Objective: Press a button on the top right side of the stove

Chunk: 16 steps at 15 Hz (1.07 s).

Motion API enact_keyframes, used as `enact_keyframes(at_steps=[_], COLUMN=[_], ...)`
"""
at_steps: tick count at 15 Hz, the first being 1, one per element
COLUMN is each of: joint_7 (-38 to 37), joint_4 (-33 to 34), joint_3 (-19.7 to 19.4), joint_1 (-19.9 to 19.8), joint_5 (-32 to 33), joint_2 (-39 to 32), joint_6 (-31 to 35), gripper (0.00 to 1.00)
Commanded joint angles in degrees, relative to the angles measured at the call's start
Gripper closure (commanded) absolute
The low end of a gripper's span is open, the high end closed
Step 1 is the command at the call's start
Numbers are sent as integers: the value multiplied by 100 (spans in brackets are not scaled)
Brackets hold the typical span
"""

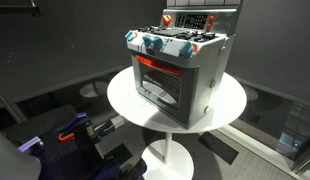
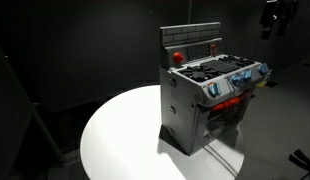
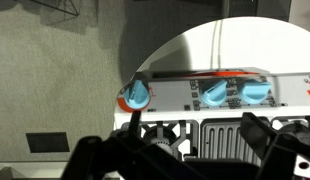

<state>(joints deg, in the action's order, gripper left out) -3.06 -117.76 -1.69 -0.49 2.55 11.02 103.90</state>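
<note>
The stove (image 1: 180,70) is a small grey toy oven with a red-trimmed oven window and blue knobs. It stands on a round white table (image 1: 125,100) in both exterior views (image 2: 210,90). Its upright back panel (image 1: 190,20) carries small buttons and a red round one (image 2: 177,57). In the wrist view I look down on the knob strip (image 3: 215,95) and the burner grates. My gripper (image 3: 190,122) hangs above the cooktop with its dark fingers spread wide and nothing between them. The back panel is out of the wrist view.
The table (image 2: 115,130) has a single central foot (image 1: 170,155). A blue-purple clamp holds my base beside it. Dark walls surround the scene. A dark fixture (image 2: 277,18) hangs at the top right.
</note>
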Motion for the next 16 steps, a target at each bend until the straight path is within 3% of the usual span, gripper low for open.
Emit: enact_keyframes(at_steps=[1, 16], joint_7=[44, 8], joint_4=[-402, -473], joint_3=[63, 75], joint_1=[-17, -30], joint_5=[32, -7], joint_2=[459, 430], joint_6=[47, -13], gripper=[0, 0])
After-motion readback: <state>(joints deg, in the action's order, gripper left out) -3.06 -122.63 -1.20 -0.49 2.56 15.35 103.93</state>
